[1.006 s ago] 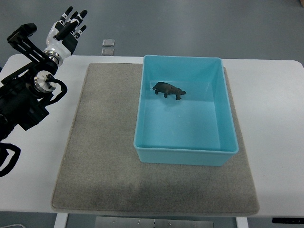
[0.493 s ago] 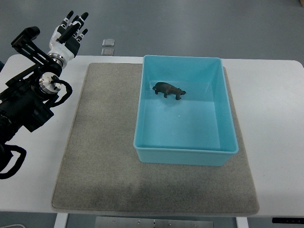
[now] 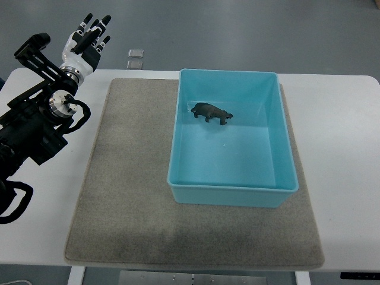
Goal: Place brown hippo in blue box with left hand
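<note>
The brown hippo stands on the floor of the blue box, near its far left part. The box sits on a grey mat on the white table. My left hand is at the far left, past the table's far edge, well away from the box. Its fingers are spread and hold nothing. The left arm runs down the left edge of the picture. The right arm does not show.
The grey mat covers the middle of the white table. Two small square metal plates lie on the floor beyond the table's far edge.
The left hand has shifted slightly to the right and the arm has settled; in the last half second nothing moved. The hippo has stayed in the box.
</note>
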